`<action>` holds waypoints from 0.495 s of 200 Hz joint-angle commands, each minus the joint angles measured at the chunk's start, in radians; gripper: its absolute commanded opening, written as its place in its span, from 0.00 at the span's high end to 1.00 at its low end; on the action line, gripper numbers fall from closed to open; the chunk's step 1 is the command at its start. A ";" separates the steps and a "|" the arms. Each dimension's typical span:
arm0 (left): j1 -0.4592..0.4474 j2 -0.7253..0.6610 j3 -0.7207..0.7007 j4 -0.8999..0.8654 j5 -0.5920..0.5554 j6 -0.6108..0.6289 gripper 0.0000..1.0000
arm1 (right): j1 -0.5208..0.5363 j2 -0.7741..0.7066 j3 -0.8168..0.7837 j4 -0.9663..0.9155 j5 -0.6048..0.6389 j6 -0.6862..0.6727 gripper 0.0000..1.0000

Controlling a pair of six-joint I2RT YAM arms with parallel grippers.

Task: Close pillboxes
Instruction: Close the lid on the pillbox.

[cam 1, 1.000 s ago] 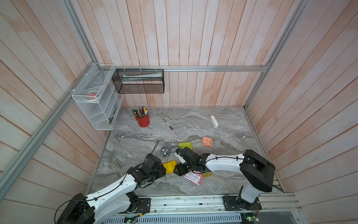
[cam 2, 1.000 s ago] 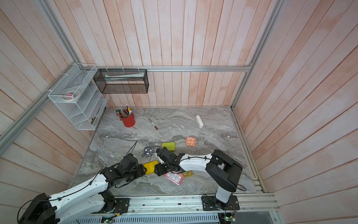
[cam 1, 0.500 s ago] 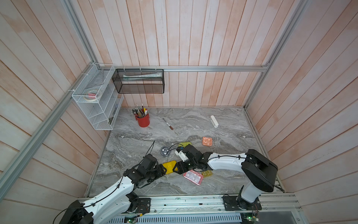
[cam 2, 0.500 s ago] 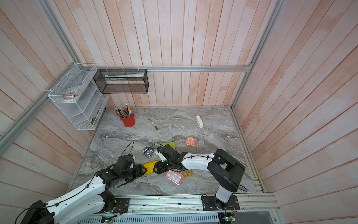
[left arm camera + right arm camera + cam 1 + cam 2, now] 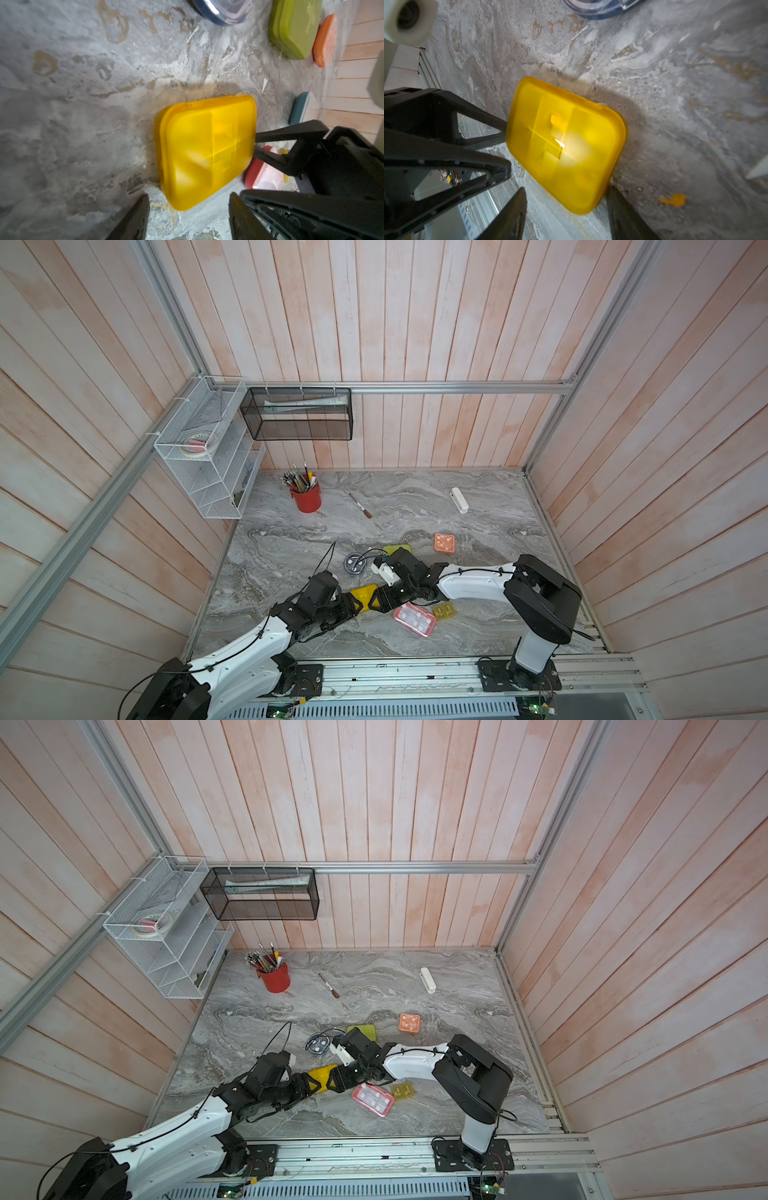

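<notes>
A yellow pillbox (image 5: 364,595) with a cross on its lid lies flat near the table's front, lid down. My left gripper (image 5: 354,606) faces it from the left and my right gripper (image 5: 377,600) from the right. In the left wrist view a corner of the yellow pillbox (image 5: 205,149) sits just ahead of the open left gripper (image 5: 189,216). In the right wrist view the right gripper (image 5: 566,216) is open, one finger (image 5: 623,214) against the yellow pillbox (image 5: 566,145). Lime-green (image 5: 397,549), orange (image 5: 444,542), pink (image 5: 414,619), amber (image 5: 444,610) and dark round (image 5: 354,563) pillboxes lie nearby. A blue-grey pillbox (image 5: 299,108) shows too.
A red cup of pens (image 5: 306,497), a small knife-like tool (image 5: 360,506) and a white oblong bar (image 5: 459,500) lie at the back. A white wire shelf (image 5: 208,464) and a black mesh basket (image 5: 299,414) hang on the walls. A metal rail (image 5: 415,672) runs along the front.
My left arm drew back a little and came forward again to the yellow pillbox. The right wrist shifted slightly. The yellow pillbox has stayed in place.
</notes>
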 commanded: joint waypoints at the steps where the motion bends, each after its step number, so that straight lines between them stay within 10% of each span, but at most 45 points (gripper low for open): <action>1: 0.003 0.051 -0.018 -0.074 -0.033 0.035 0.38 | 0.002 0.036 0.040 -0.108 0.055 -0.034 0.40; 99: -0.010 0.200 0.025 -0.177 -0.105 0.100 0.51 | 0.067 0.148 0.155 -0.247 0.180 -0.052 0.50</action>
